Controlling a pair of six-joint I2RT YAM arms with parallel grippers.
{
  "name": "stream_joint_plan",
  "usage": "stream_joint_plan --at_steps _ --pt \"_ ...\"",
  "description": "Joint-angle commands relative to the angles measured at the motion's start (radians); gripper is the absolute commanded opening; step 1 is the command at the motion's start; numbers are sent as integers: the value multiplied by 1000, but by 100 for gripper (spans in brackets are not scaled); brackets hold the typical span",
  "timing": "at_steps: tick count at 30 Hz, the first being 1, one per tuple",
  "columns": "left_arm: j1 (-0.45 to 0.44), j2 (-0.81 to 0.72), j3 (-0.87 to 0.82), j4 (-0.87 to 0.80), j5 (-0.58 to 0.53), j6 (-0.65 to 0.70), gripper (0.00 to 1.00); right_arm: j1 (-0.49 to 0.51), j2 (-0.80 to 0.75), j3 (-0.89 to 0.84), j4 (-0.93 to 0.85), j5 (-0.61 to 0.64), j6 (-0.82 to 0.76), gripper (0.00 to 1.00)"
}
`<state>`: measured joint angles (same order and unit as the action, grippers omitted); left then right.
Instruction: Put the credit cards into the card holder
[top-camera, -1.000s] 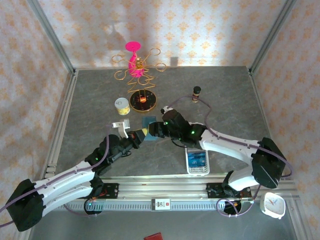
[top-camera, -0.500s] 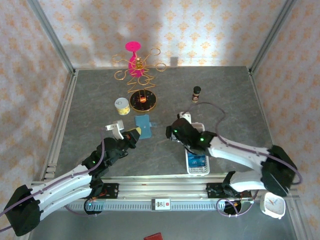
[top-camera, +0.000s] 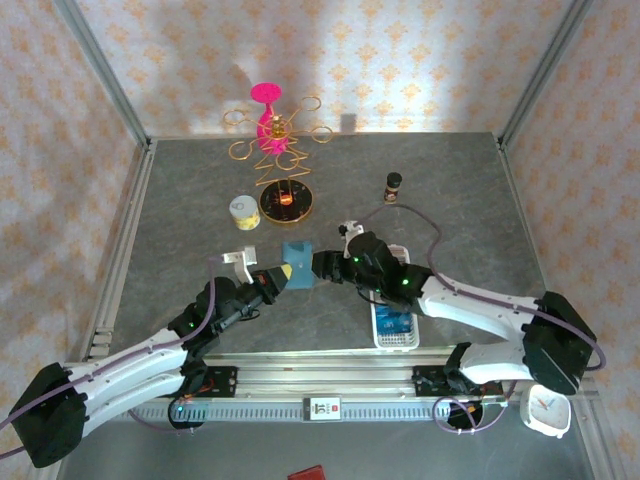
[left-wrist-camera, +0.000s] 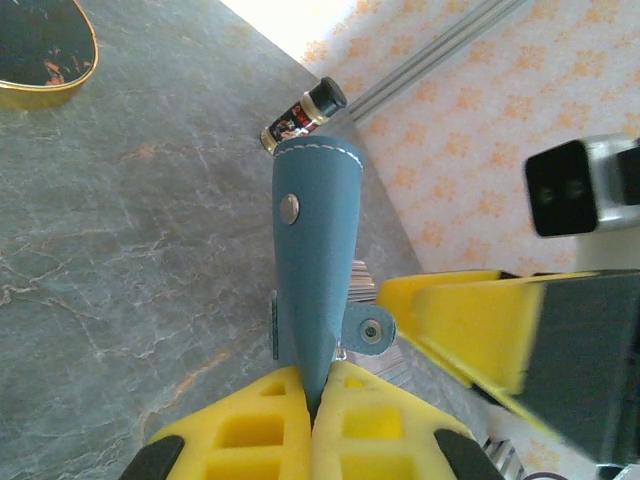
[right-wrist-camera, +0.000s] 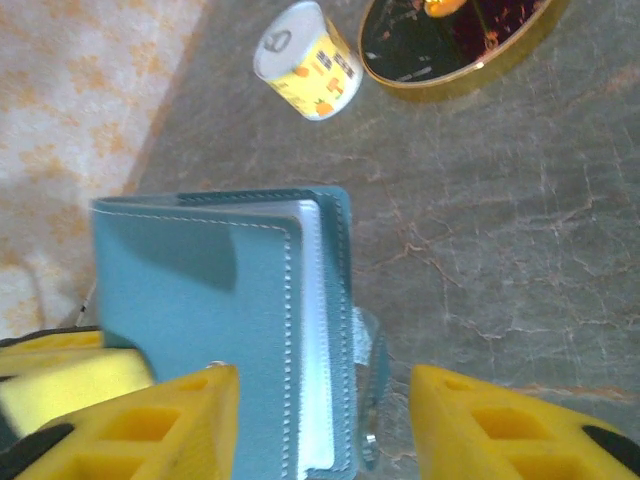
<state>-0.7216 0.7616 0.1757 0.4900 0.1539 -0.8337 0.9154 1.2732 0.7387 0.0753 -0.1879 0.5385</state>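
Observation:
The teal-blue card holder (left-wrist-camera: 315, 250) stands on edge, slightly spread, with its little tab (left-wrist-camera: 370, 330) hanging to one side. My left gripper (left-wrist-camera: 318, 388) is shut on its lower edge. In the top view the card holder (top-camera: 298, 249) sits mid-table between the left gripper (top-camera: 285, 270) and the right gripper (top-camera: 322, 264). My right gripper (right-wrist-camera: 325, 405) is open and straddles the free edge of the card holder (right-wrist-camera: 200, 310); pale inner sleeves show there, and its right finger is clear of the holder. A blue credit card (top-camera: 394, 322) lies in the white tray.
The white slotted tray (top-camera: 396, 341) lies under the right forearm. A yellow-printed can (top-camera: 243, 211) and a gold-rimmed dark dish (top-camera: 286, 203) sit behind the holder, with a gold wire stand (top-camera: 272, 135) further back. A small bottle (top-camera: 393, 186) stands at the back right.
The right gripper, which had pulled back toward the tray, has swung left again to the card holder. The left gripper has shifted slightly right with the holder.

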Motion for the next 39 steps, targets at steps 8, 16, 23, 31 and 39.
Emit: stream_joint_plan --at_steps 8,16,23,31,39 --pt "-8 13 -28 119 22 -43 0 -1 23 -22 -15 28 -5 19" --pt "-9 118 -39 183 55 -91 0 0 31 -79 17 45 6 0" --pt "-10 277 -27 193 58 -109 18 7 38 -162 50 22 58 0" --pt "-10 375 64 -69 -117 -111 59 13 49 -176 86 -29 68 0" --pt "-10 298 88 -103 -155 -74 77 14 -25 -201 184 -104 74 0"
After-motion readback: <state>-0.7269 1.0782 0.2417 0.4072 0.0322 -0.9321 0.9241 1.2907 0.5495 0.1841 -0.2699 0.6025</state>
